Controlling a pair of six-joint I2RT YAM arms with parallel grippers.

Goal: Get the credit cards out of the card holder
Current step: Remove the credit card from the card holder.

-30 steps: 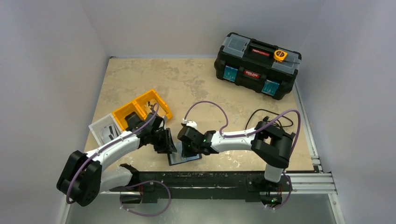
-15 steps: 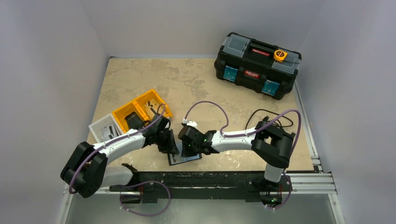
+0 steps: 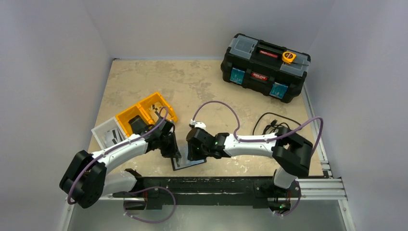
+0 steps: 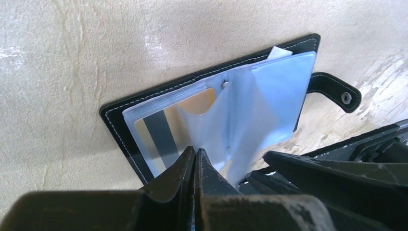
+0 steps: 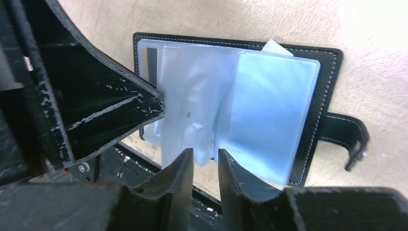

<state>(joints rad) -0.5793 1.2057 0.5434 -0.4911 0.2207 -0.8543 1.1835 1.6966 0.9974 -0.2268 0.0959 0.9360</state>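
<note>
Card holder (image 4: 269, 91): lies open and flat, clear sleeves fanned up from its spine, snap strap (image 4: 337, 91) trailing off one side.
Credit card (image 4: 163, 134): one card with a dark stripe shows, tucked in the sleeve nearest the holder's stitched edge. Whether the other sleeves hold cards cannot be told.
Left pincer (image 4: 195, 156): pressed together, tips at the open edge of that card's sleeve. Whether plastic or card is nipped between them is not clear.
Right pincer (image 5: 204, 161): narrowly spread over the holder's middle, a loose sleeve leaf hanging into the gap.
Step in hand: probably pinning the sleeves so the card can be drawn out.
Doing it well: grip the card's edge, not the plastic alone; pull along the pocket's opening, low and straight; the other pincer should hold the holder down so it does not slide or lift.
Risk: slippery sleeves may bunch and trap the card.
Worktop (image 3: 144, 82): beige, mottled, matte; the holder sits at its near edge.
Room: pale grey walls; a black toolbox (image 3: 264, 67) far beyond the holder to the right; orange bins (image 3: 144, 110) beyond it to the left.
</note>
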